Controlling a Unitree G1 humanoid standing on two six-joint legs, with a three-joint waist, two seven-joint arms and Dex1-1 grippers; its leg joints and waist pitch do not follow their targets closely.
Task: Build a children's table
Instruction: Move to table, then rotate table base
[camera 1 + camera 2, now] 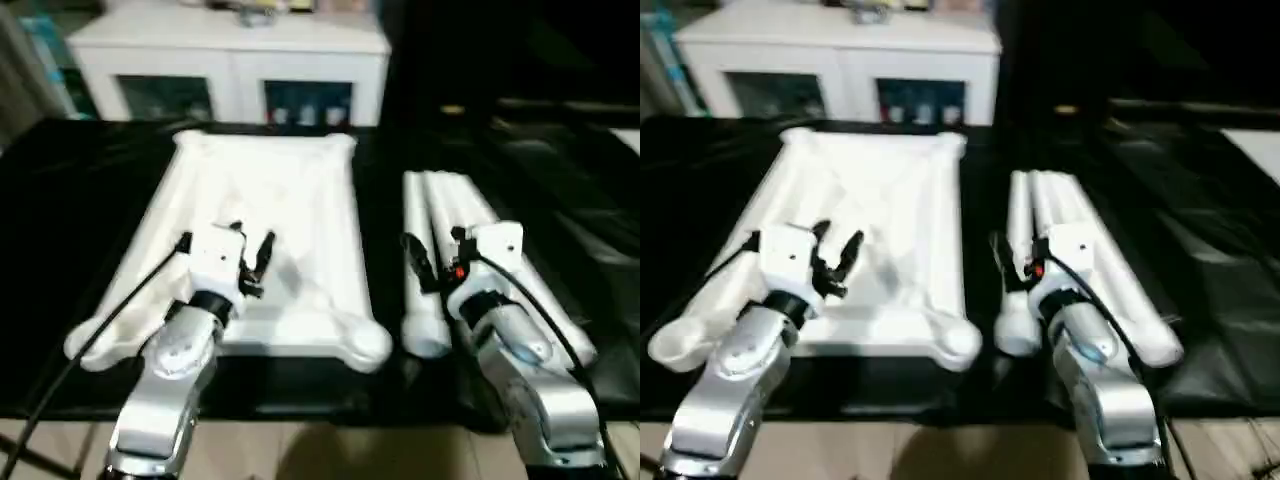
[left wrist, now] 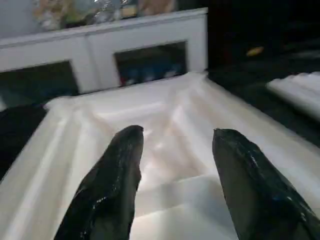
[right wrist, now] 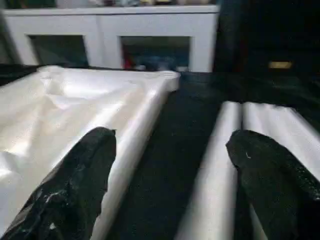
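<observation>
White plastic rectangular tabletop (image 1: 290,200), ribbed underside up, centre-left of frame on black sheet (image 1: 60,220). Long white tapered tube legs (image 1: 440,240) bundled just beside it, right of centre. Left gripper (image 1: 228,255) above tabletop's near end, fingers moderately apart, empty. Right gripper (image 1: 432,262) over legs' near ends, spread wide, empty. White glass-door cabinet (image 1: 230,60) at top.

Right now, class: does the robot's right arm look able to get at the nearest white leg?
Probably yes. The right gripper hangs open just above the legs, which lie side by side on the black surface beside the tabletop. Nothing stands between its fingers and the nearest leg.
</observation>
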